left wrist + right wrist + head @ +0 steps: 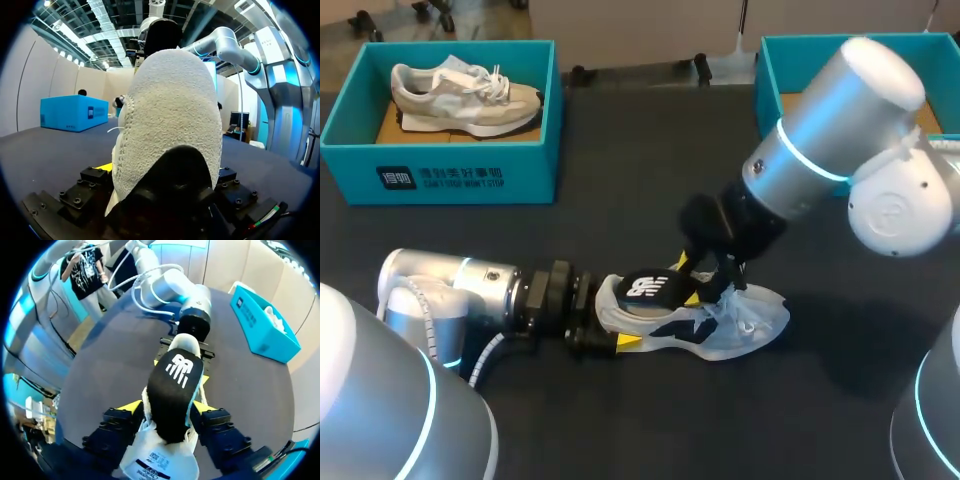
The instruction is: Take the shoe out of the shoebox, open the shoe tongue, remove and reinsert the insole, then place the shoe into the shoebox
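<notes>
Head view showed the insole step in hand. The white shoe (740, 325) lay on the dark table (620, 430), well apart from the teal shoebox (440, 165). The left gripper (610, 335) was clamped on its heel, and the right gripper (695, 280) was closing on the black insole (650, 288), tilted above the opening. Whether it was leaving or returning could not be told. Either way, the next move likely called for a pinned heel and travel along the shoe's length. A beige sneaker (460, 95) lay in the shoebox. Left wrist view had the heel filling the left gripper, one yellow fingertip (102, 167) beside it, the other hidden. Right wrist view showed both fingertips (130, 407) apart at the insole's edges over a matte, even tabletop.
</notes>
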Available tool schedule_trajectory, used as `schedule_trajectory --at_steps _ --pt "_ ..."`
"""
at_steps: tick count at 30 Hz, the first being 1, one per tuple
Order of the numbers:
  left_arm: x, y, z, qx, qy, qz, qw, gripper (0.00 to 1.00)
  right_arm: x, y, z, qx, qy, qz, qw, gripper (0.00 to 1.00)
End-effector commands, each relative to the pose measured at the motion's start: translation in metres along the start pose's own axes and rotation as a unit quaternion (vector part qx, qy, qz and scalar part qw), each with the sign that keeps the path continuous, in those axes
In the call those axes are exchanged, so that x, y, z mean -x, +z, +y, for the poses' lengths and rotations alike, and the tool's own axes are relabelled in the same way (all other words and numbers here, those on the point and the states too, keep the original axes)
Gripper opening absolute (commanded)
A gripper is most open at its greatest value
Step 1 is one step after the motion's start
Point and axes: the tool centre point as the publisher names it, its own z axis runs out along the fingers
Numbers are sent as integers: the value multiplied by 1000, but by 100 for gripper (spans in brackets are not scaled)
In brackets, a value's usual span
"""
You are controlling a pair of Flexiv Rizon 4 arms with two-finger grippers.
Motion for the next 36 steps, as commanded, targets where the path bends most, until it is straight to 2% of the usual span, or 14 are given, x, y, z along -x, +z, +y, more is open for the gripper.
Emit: schedule_trajectory --at_steps 1,7,9,10,12,13,17,24,26,33,36 --pt "0 0 1 -1 0 -1 1000 0 9 -2 11 -46 1 30 998 49" --pt "0 0 1 -1 0 -1 1000 0 12 -6 16 -88 18 55 994 51" --pt "0 0 1 -1 0 -1 1000 0 14 -7 17 -103 21 63 992 63" --pt "0 0 1 -1 0 -1 1000 0 16 -6 17 -108 25 70 991 65" --pt "0 0 1 -1 0 -1 1000 0 18 -6 17 -116 29 81 990 63" --pt "0 0 1 -1 0 -1 1000 0 19 -6 17 -120 29 86 989 57" --pt "0 0 1 -1 0 -1 1000 0 21 -3 18 -141 34 115 983 50" --pt "0 0 1 -1 0 -1 1000 0 23 0 14 -182 54 156 969 48" --pt "0 0 1 -1 0 -1 1000 0 23 0 13 -183 57 158 969 48" --pt "0 0 1 -1 0 -1 1000 0 24 -3 11 -189 62 166 966 35" --pt "0 0 1 -1 0 -1 1000 0 24 -2 13 -189 57 175 965 35"
